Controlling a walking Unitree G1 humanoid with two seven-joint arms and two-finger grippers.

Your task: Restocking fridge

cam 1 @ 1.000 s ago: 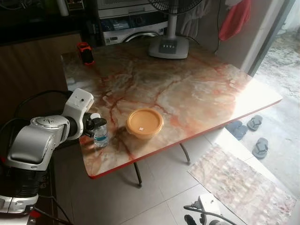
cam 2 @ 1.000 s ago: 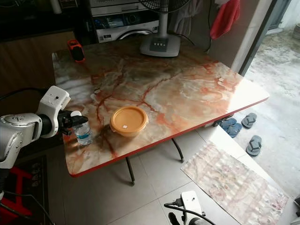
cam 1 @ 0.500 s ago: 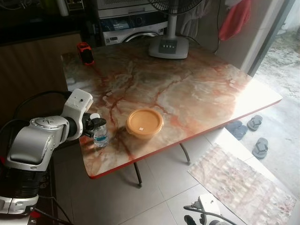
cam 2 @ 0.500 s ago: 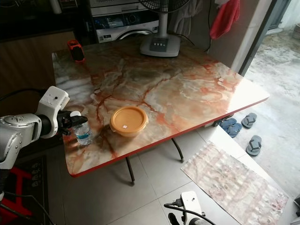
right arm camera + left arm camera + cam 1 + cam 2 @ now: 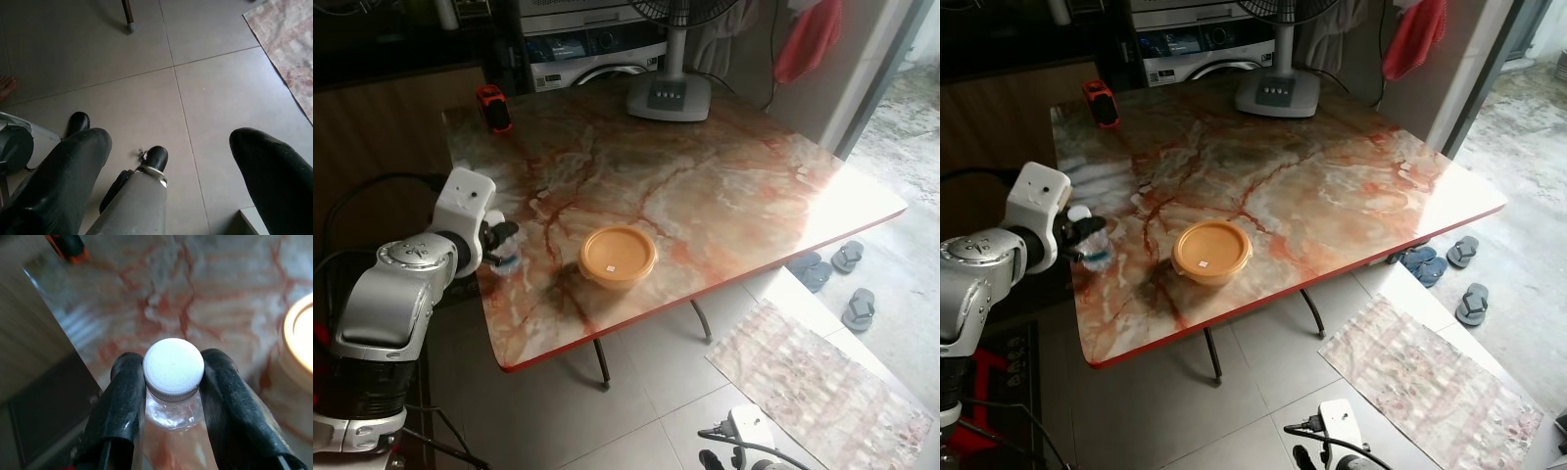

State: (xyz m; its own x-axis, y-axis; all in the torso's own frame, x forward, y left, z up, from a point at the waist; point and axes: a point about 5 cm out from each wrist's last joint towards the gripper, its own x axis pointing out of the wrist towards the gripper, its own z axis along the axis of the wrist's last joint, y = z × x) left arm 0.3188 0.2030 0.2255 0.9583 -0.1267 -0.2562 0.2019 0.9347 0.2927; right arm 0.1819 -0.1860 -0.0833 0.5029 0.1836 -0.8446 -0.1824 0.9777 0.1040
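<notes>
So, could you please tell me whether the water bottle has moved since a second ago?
Yes. The water bottle, clamped in the left tool, has moved away from the orange container, towards the table's left edge.

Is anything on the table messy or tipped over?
Nothing is spilled. The water bottle is held off the marble table, its neck pinched in the left gripper; in the head views it seems tilted. The orange lidded container sits flat and closed. The right gripper hangs open over the floor.
</notes>
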